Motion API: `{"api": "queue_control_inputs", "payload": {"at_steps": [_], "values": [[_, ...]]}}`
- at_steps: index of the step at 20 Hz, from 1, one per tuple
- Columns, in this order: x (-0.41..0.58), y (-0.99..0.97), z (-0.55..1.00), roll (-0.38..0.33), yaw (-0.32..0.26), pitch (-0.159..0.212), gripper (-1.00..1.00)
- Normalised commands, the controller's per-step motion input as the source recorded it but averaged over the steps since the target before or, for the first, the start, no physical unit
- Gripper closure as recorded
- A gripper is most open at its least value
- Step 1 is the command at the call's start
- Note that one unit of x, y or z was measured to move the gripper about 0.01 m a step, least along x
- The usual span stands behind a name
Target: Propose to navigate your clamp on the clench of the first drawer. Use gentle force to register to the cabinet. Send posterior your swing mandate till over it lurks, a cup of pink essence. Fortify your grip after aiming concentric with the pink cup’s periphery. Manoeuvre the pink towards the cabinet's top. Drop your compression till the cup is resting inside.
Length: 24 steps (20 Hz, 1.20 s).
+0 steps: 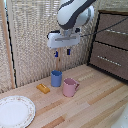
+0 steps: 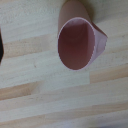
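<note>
Writing, labels and brand marks are not seen on any object in either view. Containers are three: the pink cup [image 1: 69, 88], a blue cup [image 1: 56, 78] and a white plate [image 1: 15, 111] with a faintly patterned rim. The pink cup stands upright on the light wooden bench [image 1: 95, 102], below the claw [image 1: 62, 52] and slightly toward the exterior view's right of it, with its loop handle turned toward that same side. In the wrist view the pink cup [image 2: 76, 44] is looked into from above; its interior is seen to be empty, plain pink down to the bottom, and its rim appears as an oval. The blue cup is set just beside the pink cup, almost directly beneath the claw; whether anything is held in it cannot be told. Nothing is seen on the plate, which lies well apart from the claw, low toward the exterior view's left. A small orange-yellow block [image 1: 43, 88] lies on the bench between the plate and the cups.

The claw is held well above the cups, its two short dark-blue fingers pointed downward and spread apart, with nothing between them. The cabinet [image 1: 111, 45] stands toward the exterior view's right of the claw; two dark drawer fronts with silver bar handles are visible, and all appear closed.
</note>
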Motion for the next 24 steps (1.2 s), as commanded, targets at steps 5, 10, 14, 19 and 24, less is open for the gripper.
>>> {"api": "queue_control_inputs", "payload": {"at_steps": [5, 10, 14, 19, 24], "values": [[-0.553, -0.06, 0.23, -0.112, 0.15, -0.04, -1.0], [-0.457, -0.13, 0.35, -0.232, 0.207, -0.061, -1.0], [-0.284, -0.14, 0.21, -0.273, 0.219, -0.058, -1.0], [-0.165, -0.17, 0.03, -0.32, 0.207, -0.113, -1.0], [-0.076, -0.15, 0.0, -0.357, 0.191, -0.136, -1.0]]}}
